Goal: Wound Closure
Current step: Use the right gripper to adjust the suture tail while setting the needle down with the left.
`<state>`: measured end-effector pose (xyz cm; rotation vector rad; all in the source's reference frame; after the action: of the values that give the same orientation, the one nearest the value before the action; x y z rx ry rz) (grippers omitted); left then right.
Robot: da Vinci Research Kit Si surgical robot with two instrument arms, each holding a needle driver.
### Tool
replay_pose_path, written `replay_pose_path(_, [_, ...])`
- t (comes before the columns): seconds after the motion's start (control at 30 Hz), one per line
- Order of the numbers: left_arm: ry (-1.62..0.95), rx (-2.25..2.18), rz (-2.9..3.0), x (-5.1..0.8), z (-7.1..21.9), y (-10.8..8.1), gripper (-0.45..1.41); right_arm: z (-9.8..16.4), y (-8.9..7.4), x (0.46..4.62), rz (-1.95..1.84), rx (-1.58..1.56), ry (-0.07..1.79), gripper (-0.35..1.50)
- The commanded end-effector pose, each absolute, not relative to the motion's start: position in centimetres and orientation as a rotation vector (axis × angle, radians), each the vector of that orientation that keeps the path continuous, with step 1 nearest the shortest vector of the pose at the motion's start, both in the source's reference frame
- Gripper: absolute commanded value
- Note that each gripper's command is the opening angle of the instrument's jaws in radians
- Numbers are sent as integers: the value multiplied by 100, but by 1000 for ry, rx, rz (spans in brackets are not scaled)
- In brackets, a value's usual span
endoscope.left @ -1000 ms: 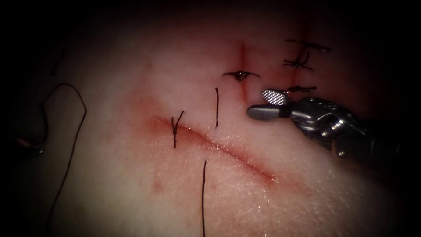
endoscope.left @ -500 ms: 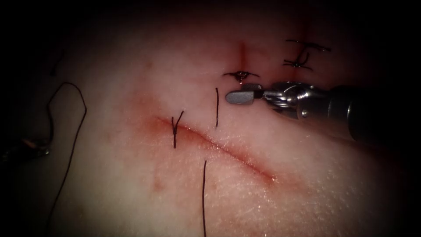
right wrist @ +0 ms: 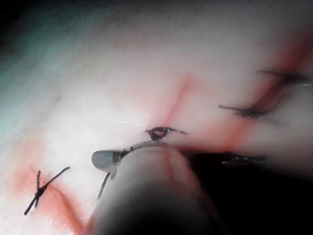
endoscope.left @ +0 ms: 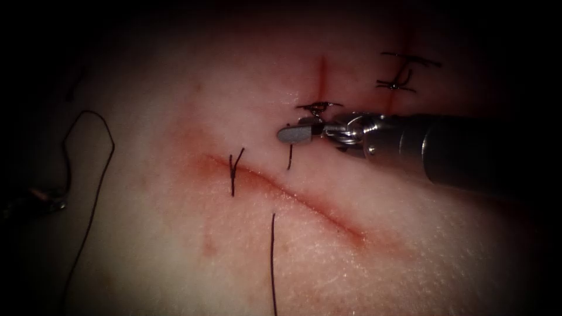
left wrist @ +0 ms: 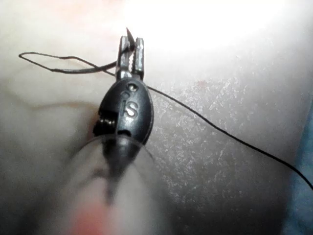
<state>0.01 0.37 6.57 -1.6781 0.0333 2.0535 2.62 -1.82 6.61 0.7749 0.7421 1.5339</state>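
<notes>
The tissue (endoscope.left: 175, 246) has a slanting cut (endoscope.left: 316, 208) with one knotted stitch (endoscope.left: 234, 169) near its upper left end. My right tool (endoscope.left: 293, 134) reaches in from the right and its tip lies across a short upright thread end (endoscope.left: 289, 158) just right of that stitch; the same tip (right wrist: 105, 159) and thread end (right wrist: 103, 186) appear in the right wrist view. My left tool (left wrist: 131, 51) is shut on the needle (left wrist: 128, 33), whose dark point pokes past the jaws, clear of the tissue. I cannot tell where along its curve it is held. Thread (left wrist: 220, 132) trails from there.
A long thread loop (endoscope.left: 99, 175) lies on the tissue far left of the cut, near the dim left tool (endoscope.left: 35, 199). Another thread end (endoscope.left: 272, 263) runs down from the cut's middle. Two older stitched cuts (endoscope.left: 319, 106) (endoscope.left: 401, 85) sit behind the right tool.
The right tool has slid left across the tissue, from beside the upper stitched cut to the short upright thread end, now covering its top. The left tool and thread loop stayed put.
</notes>
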Motion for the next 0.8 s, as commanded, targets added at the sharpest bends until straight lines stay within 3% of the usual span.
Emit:
replay_pose_path(0.03, [29, -1678, 2054, -4, 663, 32, -45, 662, -179, 276, 1525, 782, 748, 129])
replay_pose_path(0.17, [30, -1678, 2054, -4, 663, 31, -45, 660, -181, 281, 1503, 795, 721, 113])
replay_pose_path(0.23, [26, -1677, 2050, -4, 663, 31, -45, 660, -182, 281, 1478, 770, 701, 56])
replay_pose_path(0.27, [26, -1677, 2050, -4, 663, 30, -45, 661, -182, 281, 1417, 712, 688, -35])
replay_pose_path(0.5, [23, -1677, 2053, -3, 663, 30, -45, 661, -175, 278, 1393, 620, 713, -35])
replay_pose_path(0.8, [22, -1656, 2064, -6, 672, 37, -45, 624, -156, 270, 1326, 519, 1057, -35])
